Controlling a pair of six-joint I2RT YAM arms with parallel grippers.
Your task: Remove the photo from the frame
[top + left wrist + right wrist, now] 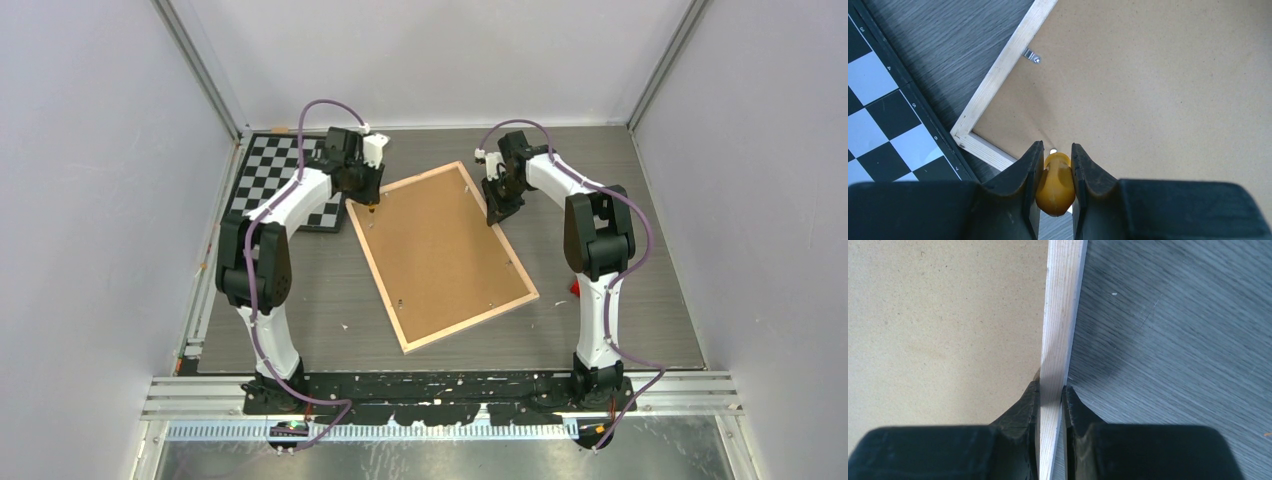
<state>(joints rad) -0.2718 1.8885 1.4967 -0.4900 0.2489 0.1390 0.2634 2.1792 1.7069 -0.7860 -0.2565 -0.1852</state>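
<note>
The frame (440,255) lies face down on the dark table, its brown fibreboard back (1148,90) up inside a pale wood rim (998,75). The photo is hidden under that panel. My left gripper (372,205) hangs over the frame's far left corner. In the left wrist view that gripper (1056,147) is shut on a small yellow-orange tool (1055,182), whose tip points down at the panel just inside the rim. My right gripper (493,218) is at the frame's right long side; seen from the right wrist, it (1050,387) is shut on the wood rim (1063,315).
A black-and-white checkerboard (270,175) lies at the far left, its edge close to the frame's corner (883,115). A small metal tab (1032,56) sits on the rim's inner side. A small red object (574,290) lies beside the right arm. Grey walls enclose the table.
</note>
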